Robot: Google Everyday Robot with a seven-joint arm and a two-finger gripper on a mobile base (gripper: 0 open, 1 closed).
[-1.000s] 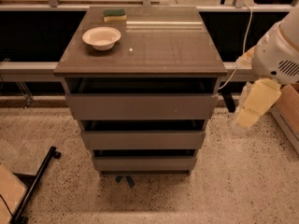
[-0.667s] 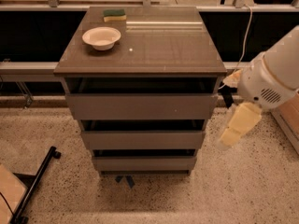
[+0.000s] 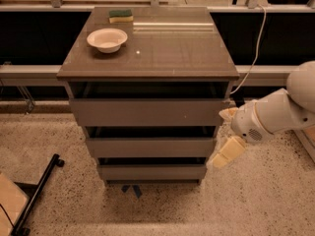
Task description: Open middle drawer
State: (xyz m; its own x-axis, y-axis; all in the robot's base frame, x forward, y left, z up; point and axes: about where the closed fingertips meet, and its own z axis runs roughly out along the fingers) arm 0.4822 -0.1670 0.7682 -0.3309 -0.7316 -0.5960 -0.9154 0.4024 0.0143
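up on the counter [image 3: 197,58], left side: bowl [image 3: 107,39], sponge [image 3: 120,15] behind it. below, second front down: middle drawer [image 3: 151,147], not pulled out yet. off its right end: gripper [image 3: 226,154], lower and closer in than a second ago, now just beside the drawer corner. jaws stand wide open. looks like lining up for the pull, nothing grabbed so far.
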